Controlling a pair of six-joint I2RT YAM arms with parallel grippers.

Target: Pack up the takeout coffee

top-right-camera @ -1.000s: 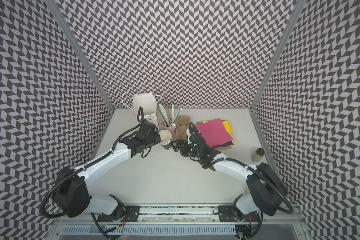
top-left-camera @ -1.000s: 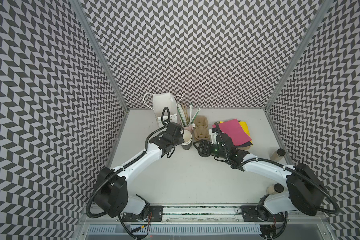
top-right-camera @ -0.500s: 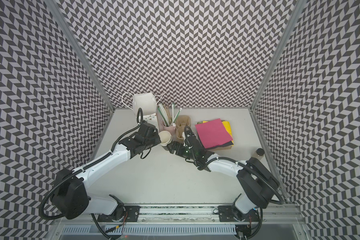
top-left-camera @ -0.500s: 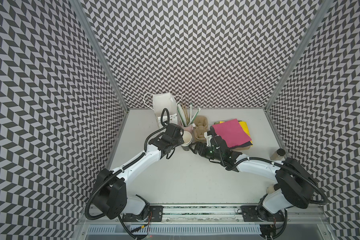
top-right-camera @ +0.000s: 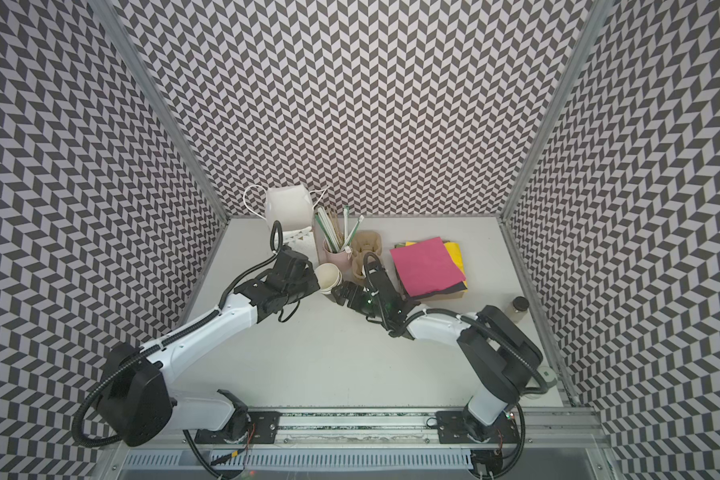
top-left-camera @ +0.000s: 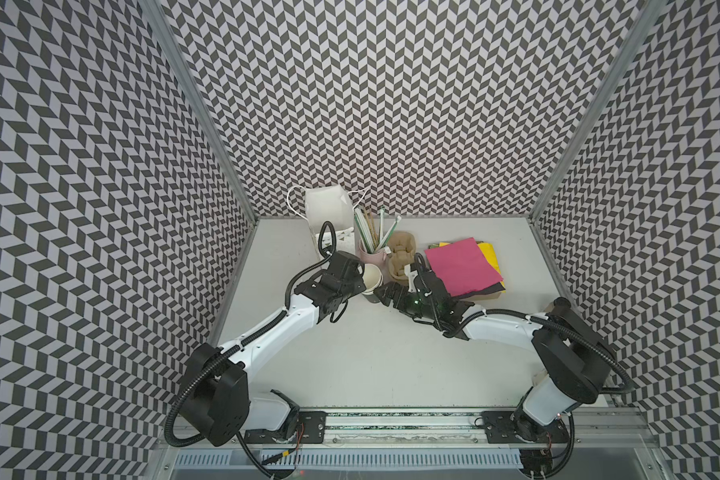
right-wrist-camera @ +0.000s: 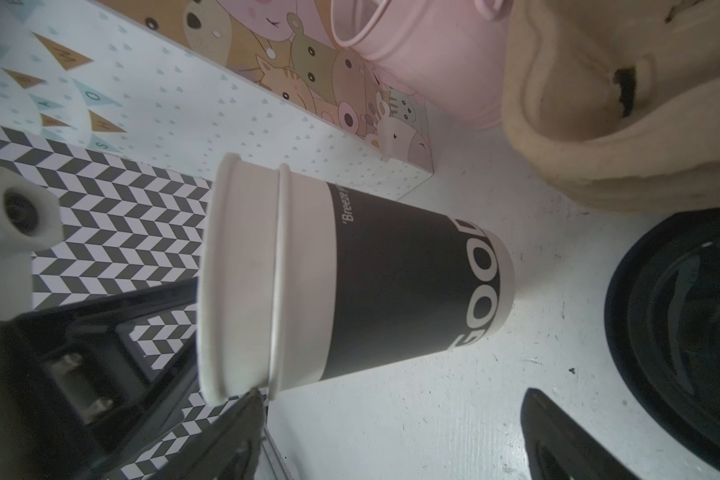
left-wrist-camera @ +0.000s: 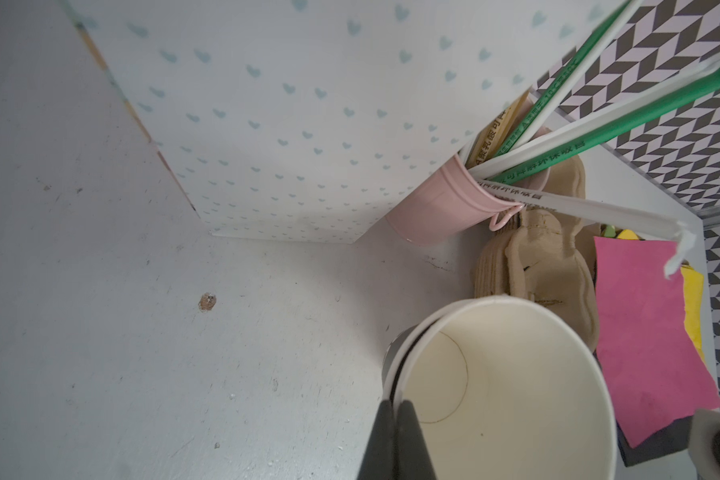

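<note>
Right gripper hovering wide open, empty
The lidded coffee is sitting just beside one jaw, mid-worktop; beyond, the left gripper is pinching shut on an empty cup by its rim. A sideways swing could topple the coffee.

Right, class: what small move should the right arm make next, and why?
Probably ease the open right gripper forward and close its jaws round the lower cup. The left gripper pinches the rim of the upper cup nested in it, so bracing the lower one should let them separate.
</note>
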